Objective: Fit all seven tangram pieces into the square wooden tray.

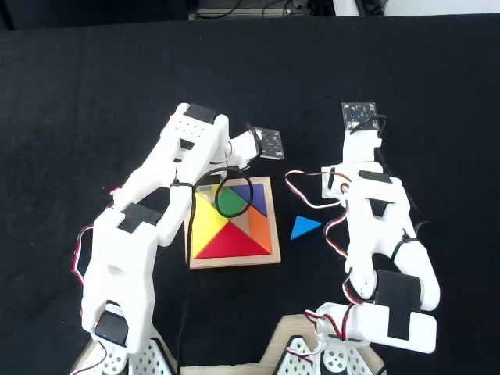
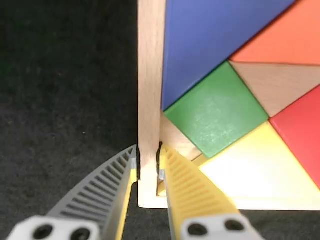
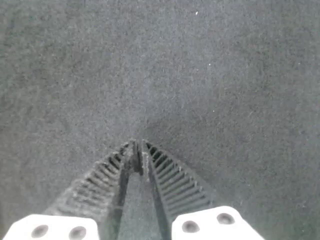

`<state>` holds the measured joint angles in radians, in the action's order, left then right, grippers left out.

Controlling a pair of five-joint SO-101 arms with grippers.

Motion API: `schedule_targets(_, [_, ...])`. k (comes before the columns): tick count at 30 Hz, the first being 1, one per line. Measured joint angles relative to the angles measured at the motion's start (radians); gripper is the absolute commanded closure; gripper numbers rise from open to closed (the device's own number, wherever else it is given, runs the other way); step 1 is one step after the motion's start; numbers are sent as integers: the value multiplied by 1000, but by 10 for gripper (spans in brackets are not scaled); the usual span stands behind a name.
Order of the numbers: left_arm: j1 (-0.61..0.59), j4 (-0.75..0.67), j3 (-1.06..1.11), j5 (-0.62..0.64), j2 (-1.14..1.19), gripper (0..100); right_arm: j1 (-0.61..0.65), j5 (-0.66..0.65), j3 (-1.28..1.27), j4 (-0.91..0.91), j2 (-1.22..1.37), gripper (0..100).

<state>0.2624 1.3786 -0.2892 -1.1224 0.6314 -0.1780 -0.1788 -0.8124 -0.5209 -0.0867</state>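
Note:
The square wooden tray (image 1: 234, 261) lies mid-table and holds several pieces: yellow (image 1: 206, 223), red (image 1: 233, 243), green (image 1: 230, 201), dark blue (image 1: 257, 200) and orange. A light blue triangle (image 1: 305, 227) lies loose on the cloth just right of the tray. My left gripper (image 2: 148, 161) is at the tray's far left corner, shut on the tray wall (image 2: 150, 75), one finger outside and one inside beside the green square (image 2: 215, 112). My right gripper (image 3: 137, 150) is shut on nothing, over bare cloth.
Black cloth covers the whole table. The left arm (image 1: 187, 148) hangs over the tray's left side. The right arm (image 1: 375, 211) stands right of the loose triangle. A strip of bare tray floor (image 2: 175, 142) shows in the corner by the green square.

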Motion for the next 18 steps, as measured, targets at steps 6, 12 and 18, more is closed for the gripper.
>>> schedule_targets(6, [-3,112,-63,0,2,774,0,0,0,0,0,987])
schedule_targets(12, [-9,278,-241,37,-2,690,0,0,0,0,0,987])
schedule_targets(18, [-8,364,-422,181,-46,693,0,0,0,0,0,987])
